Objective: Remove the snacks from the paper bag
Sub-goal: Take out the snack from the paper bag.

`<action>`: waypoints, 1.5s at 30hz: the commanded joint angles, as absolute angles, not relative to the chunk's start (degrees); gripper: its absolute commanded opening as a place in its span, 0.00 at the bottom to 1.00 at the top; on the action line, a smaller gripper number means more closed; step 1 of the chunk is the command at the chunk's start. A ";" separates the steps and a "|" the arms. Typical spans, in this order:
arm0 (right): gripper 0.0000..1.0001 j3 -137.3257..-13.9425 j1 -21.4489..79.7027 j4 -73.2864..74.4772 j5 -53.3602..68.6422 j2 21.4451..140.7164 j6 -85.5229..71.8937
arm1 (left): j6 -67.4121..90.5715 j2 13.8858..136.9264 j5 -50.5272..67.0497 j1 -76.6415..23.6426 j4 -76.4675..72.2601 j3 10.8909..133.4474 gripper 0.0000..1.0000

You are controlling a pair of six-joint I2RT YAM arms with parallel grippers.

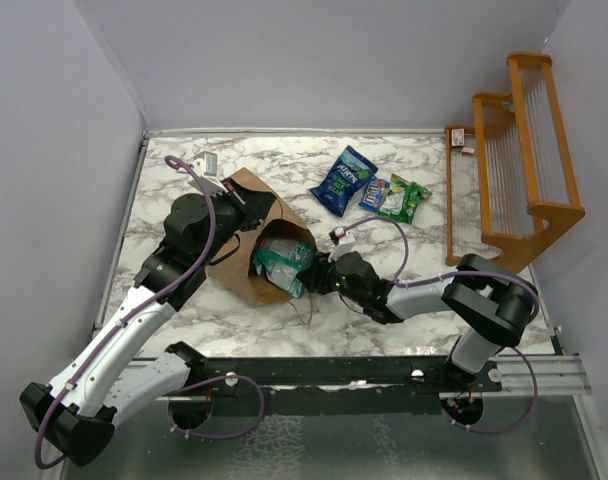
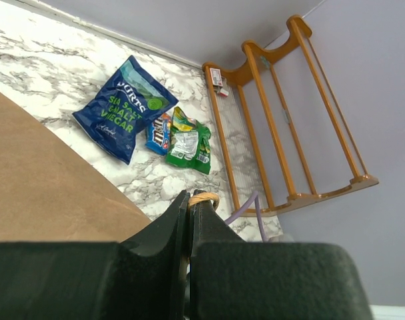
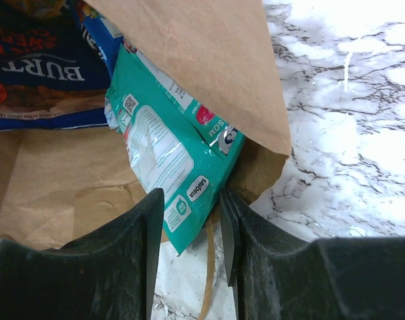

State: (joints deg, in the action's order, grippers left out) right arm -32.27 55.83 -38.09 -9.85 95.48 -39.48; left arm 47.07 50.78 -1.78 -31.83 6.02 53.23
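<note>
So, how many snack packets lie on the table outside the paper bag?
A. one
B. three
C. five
B: a dark blue Burts packet, a small M&M's packet and a green packet lie close together on the marble table, apart from the paper bag.
</note>
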 commanded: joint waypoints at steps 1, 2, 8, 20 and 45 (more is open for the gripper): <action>0.41 -31.25 56.03 -38.32 -14.57 95.93 -41.68 | 47.55 50.12 -0.71 -31.47 3.22 54.16 0.00; 0.42 -31.22 55.98 -38.60 -14.59 96.08 -41.52 | 47.55 50.10 -0.76 -31.47 3.25 54.14 0.00; 0.41 -31.61 55.52 -39.69 -14.43 98.18 -43.15 | 47.55 50.10 -0.69 -31.50 3.21 54.19 0.00; 0.27 -33.22 53.70 -45.62 -10.69 100.46 -42.89 | 47.65 49.83 -0.87 -31.52 3.58 54.14 0.00; 0.01 -34.45 52.03 -44.21 -0.56 93.73 -41.96 | 47.45 49.80 -2.27 -31.51 3.26 52.77 0.00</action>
State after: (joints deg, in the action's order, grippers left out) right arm -35.92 52.01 -44.40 -6.13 101.10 -44.64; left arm 47.44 50.06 -1.78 -31.83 6.09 53.19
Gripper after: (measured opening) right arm 0.019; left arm 0.021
